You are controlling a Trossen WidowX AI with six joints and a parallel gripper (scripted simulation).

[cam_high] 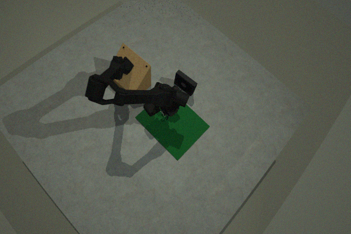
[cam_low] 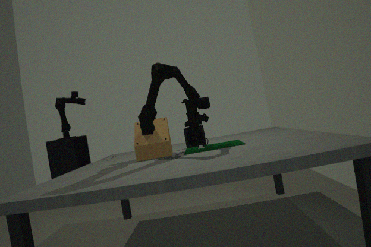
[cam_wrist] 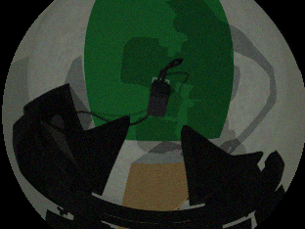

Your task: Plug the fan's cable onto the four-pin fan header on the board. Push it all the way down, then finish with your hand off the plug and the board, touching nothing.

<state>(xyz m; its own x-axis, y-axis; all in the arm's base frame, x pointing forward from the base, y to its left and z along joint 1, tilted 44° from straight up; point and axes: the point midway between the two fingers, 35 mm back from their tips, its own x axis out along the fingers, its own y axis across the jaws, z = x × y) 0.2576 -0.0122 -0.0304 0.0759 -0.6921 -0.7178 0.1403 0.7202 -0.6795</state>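
Plug (cam_wrist: 158, 100): sitting over the header end of the green board (cam_high: 192, 129) (cam_low: 228, 145) (cam_wrist: 109, 29); full seating not discernible.
Jaws (cam_high: 164, 115) (cam_low: 196, 146): standing spread, pinching nothing.
Risk: retreating tips catching the cable (cam_wrist: 100, 118), possibly pulling the plug loose.
Surroundings: wooden block (cam_high: 137, 61) (cam_low: 154, 151) (cam_wrist: 153, 186) standing nearby, possibly limiting sideways withdrawal.

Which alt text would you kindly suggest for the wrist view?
Open end effector, its fingers apart on either side of a dark plug with thin wires, over a green board; a tan block lies beyond.
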